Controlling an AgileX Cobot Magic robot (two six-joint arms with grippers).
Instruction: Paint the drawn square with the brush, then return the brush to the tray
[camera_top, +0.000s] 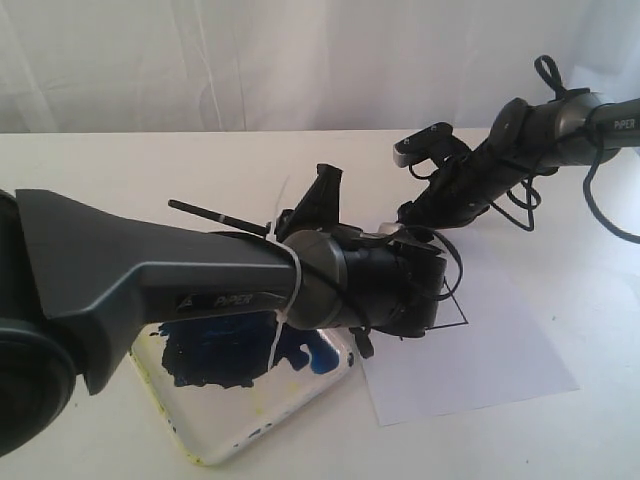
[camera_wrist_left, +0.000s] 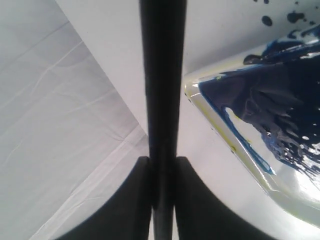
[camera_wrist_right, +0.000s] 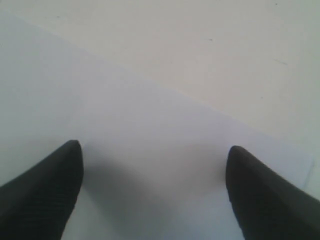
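White paper sheet (camera_top: 480, 355) lying flat on a white table (camera_top: 100, 170), pale curtain (camera_top: 200, 60) behind in soft folds, dark paint specks (camera_wrist_left: 266, 20) on the tabletop.

The left gripper (camera_wrist_left: 162, 167) was closed firmly on the brush (camera_wrist_left: 162, 75). Its two dark fingers (camera_wrist_left: 131, 200) pressed the thin black shaft from both sides, and the shaft ran straight away from the camera until the edge of the picture. On one side of the shaft appeared a rounded corner of the tray (camera_wrist_left: 224, 136), with a pale, yellowish rim. Inside it, a wet blue-black paint blotch (camera_wrist_left: 280, 100) shone. A few small dark paint spots (camera_wrist_left: 267, 21) lay on the white table (camera_wrist_left: 100, 30) beyond the tray. On the other side of the shaft was a white creased cloth (camera_wrist_left: 50, 150).
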